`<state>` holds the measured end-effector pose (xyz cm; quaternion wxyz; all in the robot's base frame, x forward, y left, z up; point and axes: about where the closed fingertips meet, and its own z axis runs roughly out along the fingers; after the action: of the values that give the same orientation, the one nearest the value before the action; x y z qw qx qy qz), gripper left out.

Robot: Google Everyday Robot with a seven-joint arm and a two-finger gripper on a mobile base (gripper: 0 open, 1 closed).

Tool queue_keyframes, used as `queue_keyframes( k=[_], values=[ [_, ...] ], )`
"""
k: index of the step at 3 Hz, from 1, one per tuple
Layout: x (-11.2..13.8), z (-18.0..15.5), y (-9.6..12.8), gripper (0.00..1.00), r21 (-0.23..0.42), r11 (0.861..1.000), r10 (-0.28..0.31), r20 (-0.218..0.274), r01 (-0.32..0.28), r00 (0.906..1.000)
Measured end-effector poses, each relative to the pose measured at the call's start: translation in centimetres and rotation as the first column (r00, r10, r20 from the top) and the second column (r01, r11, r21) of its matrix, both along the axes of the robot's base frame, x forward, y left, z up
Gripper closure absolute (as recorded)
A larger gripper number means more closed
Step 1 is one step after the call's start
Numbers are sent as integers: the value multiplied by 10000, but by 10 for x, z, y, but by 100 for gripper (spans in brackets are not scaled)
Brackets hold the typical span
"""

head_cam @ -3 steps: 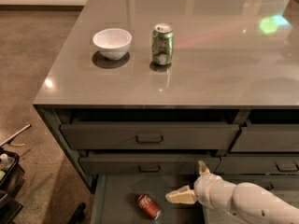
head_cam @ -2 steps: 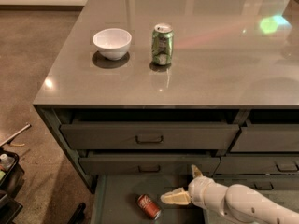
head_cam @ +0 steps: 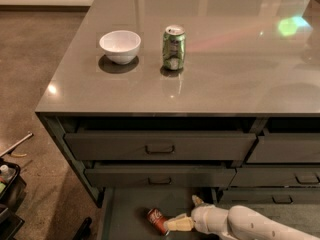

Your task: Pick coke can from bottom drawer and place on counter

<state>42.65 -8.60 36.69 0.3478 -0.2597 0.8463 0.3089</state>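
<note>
**Coke can lies in the open bottom drawer, claw beside it**

The bottom drawer (head_cam: 127, 211) is pulled out, and the coke can (head_cam: 157, 220) lies tilted on its floor. The gripper (head_cam: 181, 213) is inside the drawer at the can's right, fingers spread apart, the lower finger (head_cam: 179, 224) reaching the can. On the counter (head_cam: 235, 79) stand a white bowl (head_cam: 120, 45) and a green can (head_cam: 173, 47), near each other

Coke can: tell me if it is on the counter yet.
No, the coke can lies in the bottom drawer, the gripper right beside it.
</note>
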Motion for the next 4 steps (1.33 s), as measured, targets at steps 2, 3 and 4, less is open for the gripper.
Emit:
queue_keyframes(
  k=[2,3,4],
  values=[
    [-11,-1,2,0,-118,9999,-98,318,102,9994],
    [-6,-16,9,0,151,9997,160,993,-176,9949],
    [12,-47,25,0,550,9966,535,1229,-606,9910]
  ],
)
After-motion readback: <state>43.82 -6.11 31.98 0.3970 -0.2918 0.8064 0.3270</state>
